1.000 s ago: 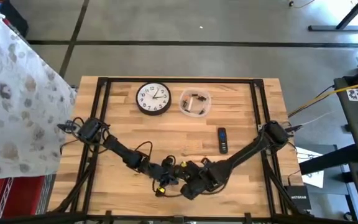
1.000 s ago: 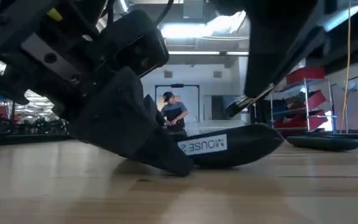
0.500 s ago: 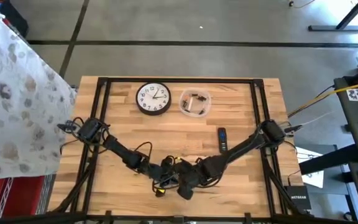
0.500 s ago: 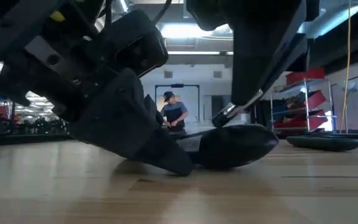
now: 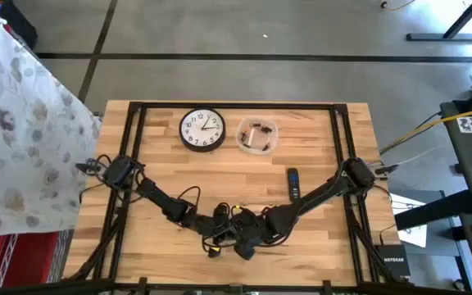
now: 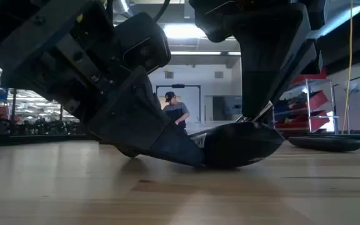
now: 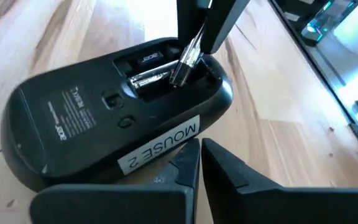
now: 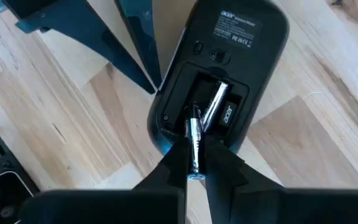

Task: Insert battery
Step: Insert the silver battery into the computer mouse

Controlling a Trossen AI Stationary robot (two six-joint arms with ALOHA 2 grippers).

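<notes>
Right fingers (image 8: 194, 163) pinch battery (image 8: 194, 140) over mouse (image 8: 222, 74) bay.

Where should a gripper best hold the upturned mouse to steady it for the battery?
Probably across the mouse's long side walls near its labelled end, coming in low from the side: its belly faces up and the right gripper works the battery from above.

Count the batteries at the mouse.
2: one battery lies in the mouse compartment; a second battery is gripped by the right claw over it. The bowl's contents are unclear.
</notes>
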